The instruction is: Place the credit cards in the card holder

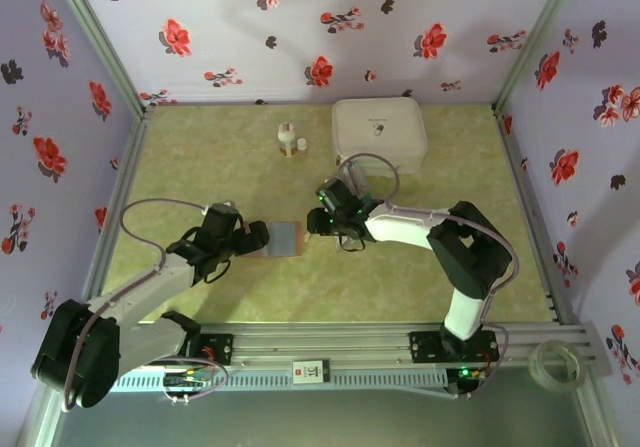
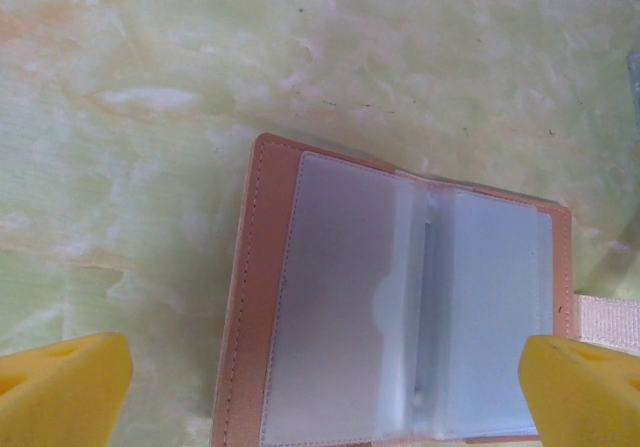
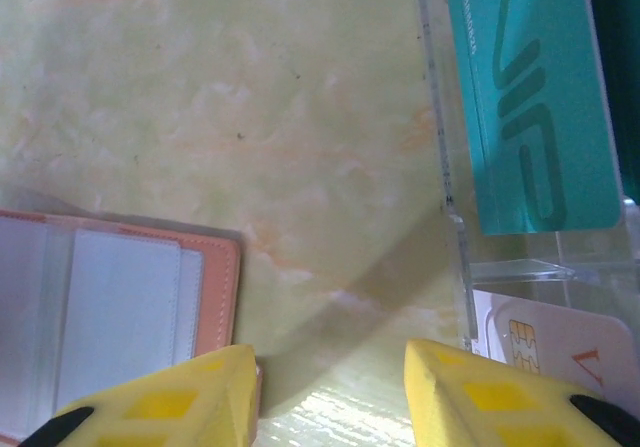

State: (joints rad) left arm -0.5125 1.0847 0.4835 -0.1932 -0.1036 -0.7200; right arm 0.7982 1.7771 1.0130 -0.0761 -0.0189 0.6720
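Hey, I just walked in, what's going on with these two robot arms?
The job here is slotting cards into the card holder, which lies open on the table, its clear sleeves looking empty. The left gripper hovers over it, jaws wide open. The right gripper, jaws apart and holding nothing, sits just beside it, near a teal card in a clear plastic stand and a white chip card.

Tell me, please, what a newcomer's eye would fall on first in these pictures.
First, the small tan-brown leather-like card holder, lying open at the middle of the green marbled table, grey-blue sleeves up, between the left end effector and the right end effector. Next, the teal rectangular card in a clear plastic stand beside the right end effector, and the big white square box at the back.
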